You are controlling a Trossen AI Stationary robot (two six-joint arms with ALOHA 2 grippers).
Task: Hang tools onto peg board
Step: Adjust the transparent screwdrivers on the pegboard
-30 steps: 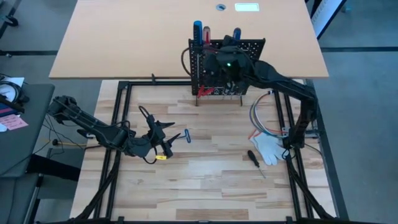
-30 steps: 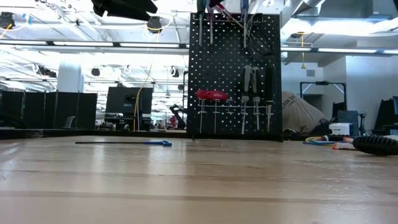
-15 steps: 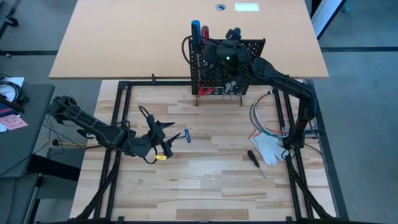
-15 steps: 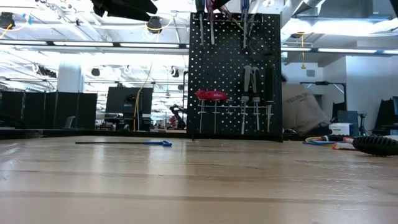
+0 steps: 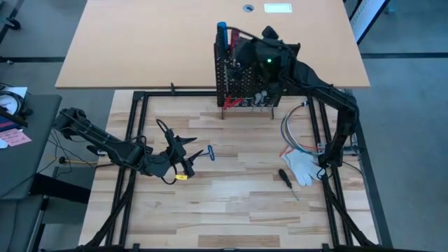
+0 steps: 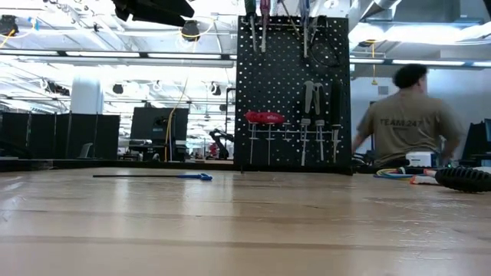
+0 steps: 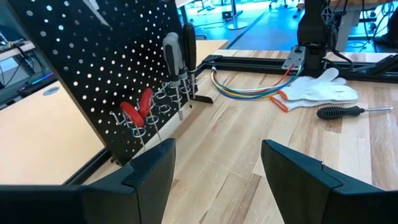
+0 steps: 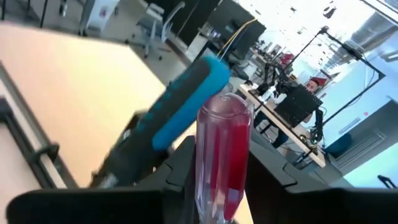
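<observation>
The black peg board (image 5: 241,84) (image 6: 291,77) (image 7: 74,68) stands upright at the table's far side. Red-handled screwdrivers (image 6: 262,117) (image 7: 138,112) and dark-handled tools (image 6: 311,96) hang on its lower hooks. Along its top edge stand a blue-handled screwdriver (image 5: 222,29) (image 8: 186,106) and a clear red-handled one (image 5: 234,33) (image 8: 222,155). My right gripper (image 5: 243,43) (image 8: 221,199) is shut on the red one. Left of centre, my left gripper (image 5: 183,150) (image 7: 214,180) hangs open above the table. A slim blue-ended tool (image 5: 210,152) (image 6: 184,176) lies flat beside it. My right gripper pinches the red screwdriver's clear handle (image 8: 222,186) between its two fingers, below the rounded top. The fingers come about level from the table's right, across the upright handle. The shaft and the place where it sits at the board's top are hidden.
A black-handled screwdriver (image 5: 285,176) (image 7: 339,112), a white glove (image 5: 301,166) (image 7: 317,87) and a coiled cable (image 5: 294,129) (image 7: 249,87) lie at the right. A yellow tag is on my left gripper's cable. A person (image 6: 406,115) stands beyond the table.
My right gripper has risen from in front of the peg board's upper face to its top edge, going toward the far edge and rolling a little. In the low view the board stands slightly farther right than before. A person has stood up behind the table.
</observation>
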